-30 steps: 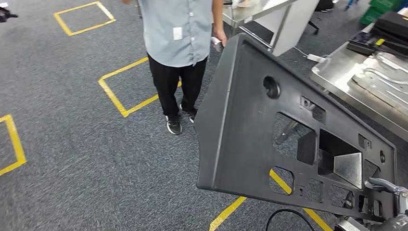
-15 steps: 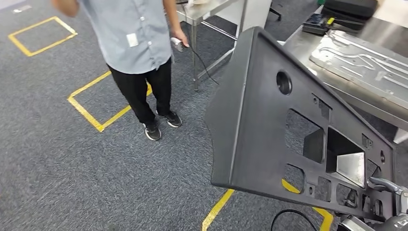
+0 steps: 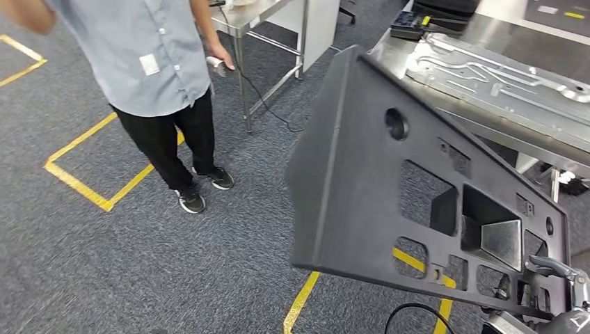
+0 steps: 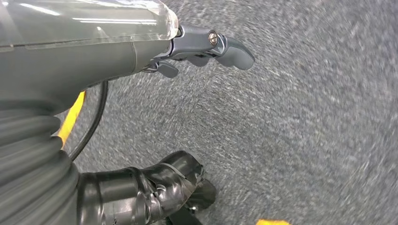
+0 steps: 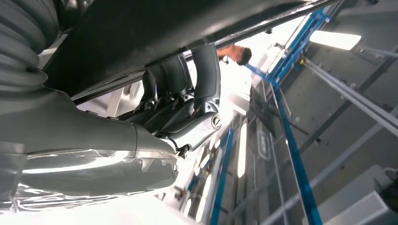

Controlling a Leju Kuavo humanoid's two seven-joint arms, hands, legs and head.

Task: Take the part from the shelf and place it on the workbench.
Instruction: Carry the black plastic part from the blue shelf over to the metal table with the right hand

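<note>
Fingers [image 5: 206, 75] of the right hand [image 5: 183, 103] are being pressed up against the edge of the black part [image 3: 362, 188], which is being gripped at its lower corner; the same hand [image 3: 556, 292] is being seen at that corner in the head view. Nothing is being held by the left hand [image 4: 202, 49], which is hanging over the carpet with its fingers partly curled; how far they are closed cannot be told.

The part is being carried tilted, in the air, well short of the tabletop [image 3: 459, 104], which is lying beyond the part's upper edge. A stamped metal panel [image 3: 501, 73] is already lying on that tabletop, and a person [image 3: 153, 76] is standing beside the part, on the carpet.

Because the wide part is being held at one corner alone, it is judged likely to swing or slip as it is being carried. Its raised far corner could be knocked against the tabletop's rim or the metal panel, and the person could be struck if the part is being swung wide.
</note>
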